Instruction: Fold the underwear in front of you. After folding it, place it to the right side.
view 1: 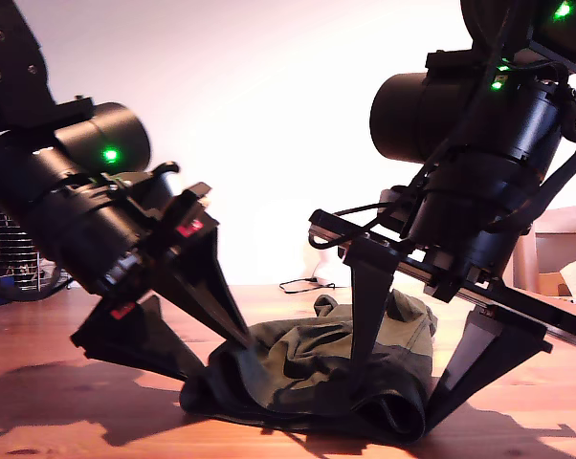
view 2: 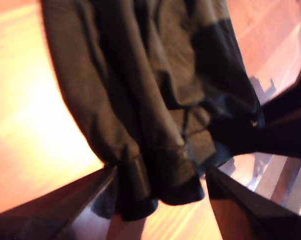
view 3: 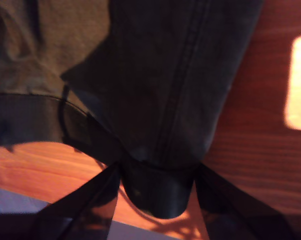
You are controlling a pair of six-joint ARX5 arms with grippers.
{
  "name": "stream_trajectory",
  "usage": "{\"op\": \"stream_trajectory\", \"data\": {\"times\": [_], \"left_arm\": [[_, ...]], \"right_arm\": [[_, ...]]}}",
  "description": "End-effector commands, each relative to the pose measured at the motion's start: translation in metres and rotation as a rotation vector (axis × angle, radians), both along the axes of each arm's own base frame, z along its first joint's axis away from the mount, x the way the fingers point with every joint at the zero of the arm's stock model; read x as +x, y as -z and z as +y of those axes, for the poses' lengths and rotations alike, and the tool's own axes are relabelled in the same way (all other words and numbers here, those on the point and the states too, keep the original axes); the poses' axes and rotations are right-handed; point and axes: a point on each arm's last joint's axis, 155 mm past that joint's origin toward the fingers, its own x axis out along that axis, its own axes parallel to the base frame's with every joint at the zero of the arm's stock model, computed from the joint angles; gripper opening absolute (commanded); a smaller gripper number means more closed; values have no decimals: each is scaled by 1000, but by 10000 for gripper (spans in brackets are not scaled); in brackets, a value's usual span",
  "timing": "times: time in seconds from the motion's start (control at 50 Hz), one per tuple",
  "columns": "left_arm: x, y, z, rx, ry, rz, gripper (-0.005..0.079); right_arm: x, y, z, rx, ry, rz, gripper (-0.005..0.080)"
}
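The underwear (view 1: 298,368) lies bunched and wrinkled on the wooden table, dark olive with a darker hem. Toward the exterior view's left, my first gripper (view 1: 207,359) is down at one end of the cloth. In the first wrist view its jaws (view 2: 160,170) stand open, with the hem of the underwear (view 2: 140,90) bunched between the fingers. Toward the exterior view's right, my second gripper (view 1: 395,397) straddles the other end. It is open too (view 3: 158,167), with a curled band of the underwear (view 3: 165,75) between its fingers. The other arm's black finger (view 2: 285,125) rests against the cloth.
The wooden table (view 1: 77,335) stretches around the garment. A thin black cable (view 1: 302,284) lies at the table's far edge. A wire-mesh object (view 1: 20,258) stands at the exterior view's left, and pale furniture with a box (view 1: 556,268) at its right.
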Motion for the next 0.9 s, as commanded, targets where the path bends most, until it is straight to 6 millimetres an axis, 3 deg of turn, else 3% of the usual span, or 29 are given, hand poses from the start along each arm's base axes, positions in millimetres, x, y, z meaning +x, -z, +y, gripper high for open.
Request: {"op": "stream_trajectory", "data": {"times": [0.0,0.16,0.26,0.32,0.4,0.52,0.88], "left_arm": [[-5,9,-1,16,15,6,497],[-14,26,0,51,20,56,431],[-13,32,3,78,11,57,255],[-10,33,5,88,12,39,106],[-7,34,7,102,4,25,-22],[-8,36,11,117,2,34,-21],[-44,33,25,166,51,162,-21]], "right_arm": [[-11,15,-8,-32,-19,20,416],[-14,20,-11,-34,-27,17,294],[-11,20,-9,-25,-32,2,136],[-8,18,-6,-15,-44,-19,62],[-4,17,-4,-4,-45,-39,-6],[-6,17,-3,-3,-72,-41,-13],[-45,13,11,44,-206,49,-13]]}}
